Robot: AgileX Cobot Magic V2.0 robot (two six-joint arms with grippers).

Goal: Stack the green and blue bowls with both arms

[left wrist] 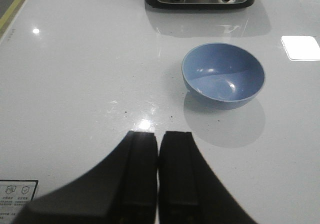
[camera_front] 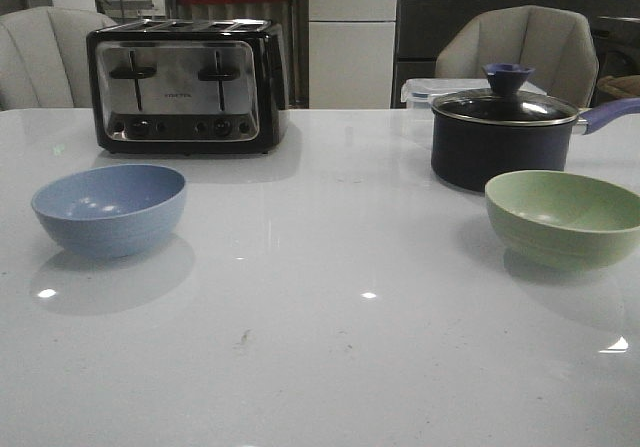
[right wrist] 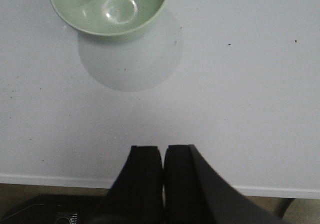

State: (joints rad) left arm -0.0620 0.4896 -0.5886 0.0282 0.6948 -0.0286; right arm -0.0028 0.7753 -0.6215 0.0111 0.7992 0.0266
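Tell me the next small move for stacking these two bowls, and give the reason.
Probably open the right tool wider and move it toward the green bowl. Both tools are slightly open and empty, the right tool back near the table edge. The two bowls sit upright, empty and far apart, the green bowl beside the saucepan, so one must be lifted first.

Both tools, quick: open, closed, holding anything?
Left tool: slightly open, holding nothing.
Right tool: slightly open, holding nothing.
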